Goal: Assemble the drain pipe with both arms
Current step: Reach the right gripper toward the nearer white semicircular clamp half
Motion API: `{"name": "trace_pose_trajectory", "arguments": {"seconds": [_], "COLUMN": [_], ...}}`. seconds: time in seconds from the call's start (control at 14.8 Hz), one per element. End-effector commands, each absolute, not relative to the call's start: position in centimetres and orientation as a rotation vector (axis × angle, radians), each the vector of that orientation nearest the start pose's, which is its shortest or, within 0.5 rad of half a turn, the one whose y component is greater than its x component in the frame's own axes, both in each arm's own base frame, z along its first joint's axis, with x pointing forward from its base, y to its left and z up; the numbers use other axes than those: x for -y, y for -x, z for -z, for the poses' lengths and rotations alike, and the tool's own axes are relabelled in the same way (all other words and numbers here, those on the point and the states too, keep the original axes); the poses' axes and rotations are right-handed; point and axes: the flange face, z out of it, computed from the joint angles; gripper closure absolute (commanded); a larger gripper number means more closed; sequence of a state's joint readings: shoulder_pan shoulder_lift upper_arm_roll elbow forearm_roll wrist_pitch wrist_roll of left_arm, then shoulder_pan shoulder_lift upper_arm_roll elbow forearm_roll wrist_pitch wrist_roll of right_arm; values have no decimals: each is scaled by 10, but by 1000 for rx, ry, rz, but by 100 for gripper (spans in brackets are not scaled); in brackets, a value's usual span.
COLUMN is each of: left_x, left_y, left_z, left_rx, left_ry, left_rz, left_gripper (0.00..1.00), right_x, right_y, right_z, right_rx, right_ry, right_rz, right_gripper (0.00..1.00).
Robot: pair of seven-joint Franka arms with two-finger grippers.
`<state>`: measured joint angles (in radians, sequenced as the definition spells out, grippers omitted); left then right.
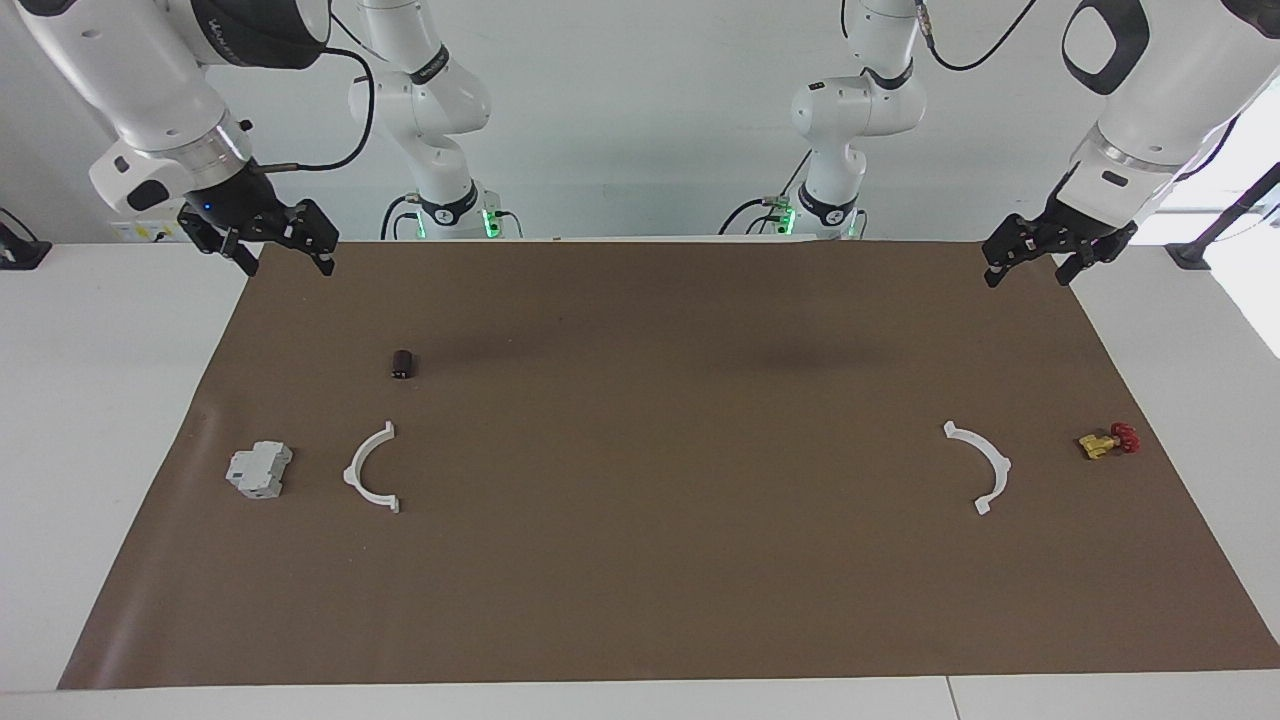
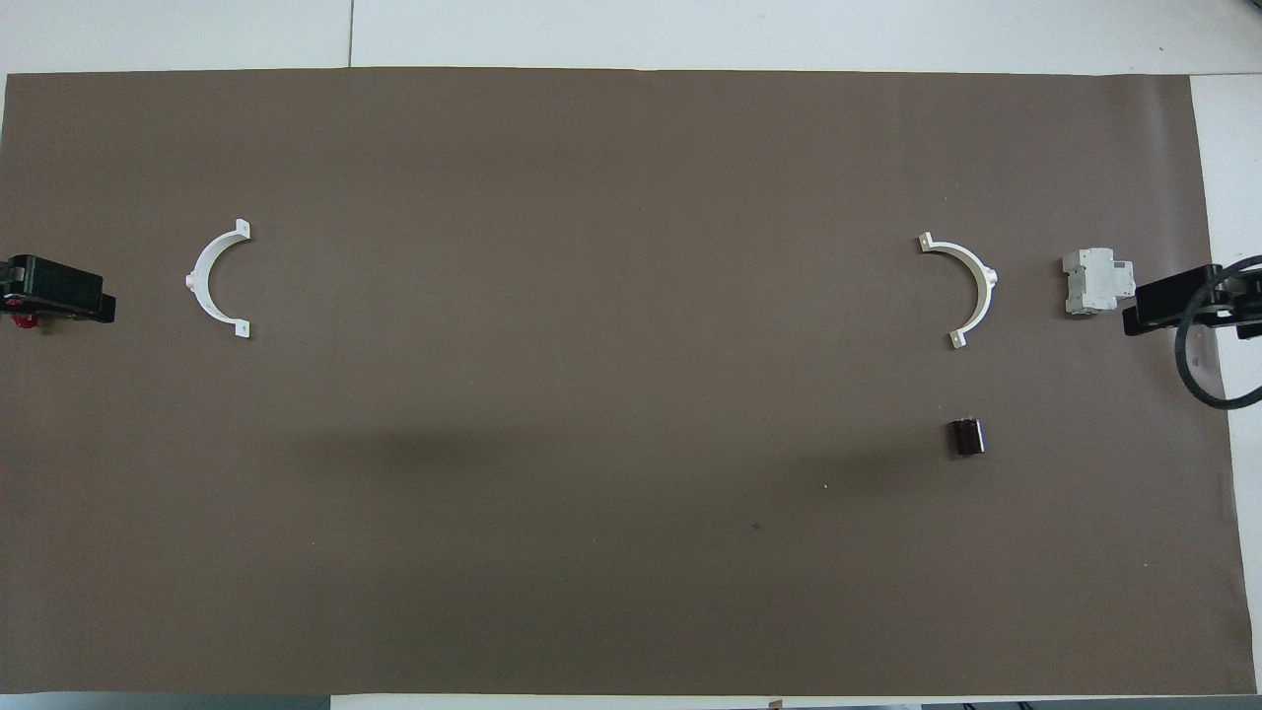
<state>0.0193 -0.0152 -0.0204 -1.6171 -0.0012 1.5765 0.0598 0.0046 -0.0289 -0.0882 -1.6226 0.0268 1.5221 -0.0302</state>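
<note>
The drain pipe lies in two separate white half-rings on the brown mat [image 1: 640, 600]. One half-ring [image 1: 352, 472] [image 2: 986, 281] lies toward the right arm's end. The other half-ring [image 1: 1003, 467] [image 2: 194, 281] lies toward the left arm's end. Their open sides face each other across the mat's middle. My right gripper [image 1: 285, 257] [image 2: 1173, 301] is open and empty, raised over the mat's edge at its own end. My left gripper [image 1: 1028, 270] [image 2: 59, 296] is open and empty, raised over the mat's edge at its end.
A grey blocky box [image 1: 259, 469] [image 2: 1094, 281] lies beside the half-ring at the right arm's end. A small dark cylinder [image 1: 403, 364] [image 2: 966, 437] lies nearer to the robots than that half-ring. A yellow-and-red valve [image 1: 1108, 441] lies beside the other half-ring.
</note>
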Motion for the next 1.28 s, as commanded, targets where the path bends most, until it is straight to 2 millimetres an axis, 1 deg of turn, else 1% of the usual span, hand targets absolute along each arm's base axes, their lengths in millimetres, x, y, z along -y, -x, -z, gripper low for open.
{"name": "trace_pose_trajectory", "arguments": {"seconds": [0.0,0.2,0.27,0.34,0.47,0.54,0.61,0.67,0.74,0.81,0.94,1.08,1.15,1.21], "left_x": [0,1,1,1,0,0,0,0,0,-1,-1,-1,-1,-1], "left_y": [-539,-539,-539,-539,-539,-539,-539,-539,-539,-539,-539,-539,-539,-539], "left_z": [-614,-614,-614,-614,-614,-613,-614,-613,-613,-613,-613,-613,-613,-613], "left_rx": [-70,-72,-72,-72,-70,-70,-70,-70,-70,-67,-67,-67,-67,-67], "left_ry": [3151,3151,3151,3151,3151,3151,3151,3151,3151,3151,3151,3151,3151,3151], "left_rz": [-50,-50,-50,-50,-50,-53,-50,-50,-50,-53,-53,-50,-53,-53], "left_gripper": [0,0,0,0,0,0,0,0,0,0,0,0,0,0], "right_x": [44,42,45,46,44,39,37,38,38,38,42,47,49,49], "right_y": [-534,-534,-532,-531,-529,-535,-543,-546,-553,-566,-593,-616,-627,-630], "right_z": [-613,-611,-608,-610,-605,-606,-601,-588,-578,-557,-519,-478,-457,-435], "right_rx": [-58,-72,-82,-82,-30,22,59,67,71,124,313,410,474,530], "right_ry": [3099,3098,3096,3095,3089,3093,3101,3106,3109,3109,3104,3105,3105,3103], "right_rz": [-127,-132,-139,-125,-137,-68,26,60,46,15,38,68,102,127], "right_gripper": [0,0,0,0,0,0,0,0,0,0,0,0,0,0]}}
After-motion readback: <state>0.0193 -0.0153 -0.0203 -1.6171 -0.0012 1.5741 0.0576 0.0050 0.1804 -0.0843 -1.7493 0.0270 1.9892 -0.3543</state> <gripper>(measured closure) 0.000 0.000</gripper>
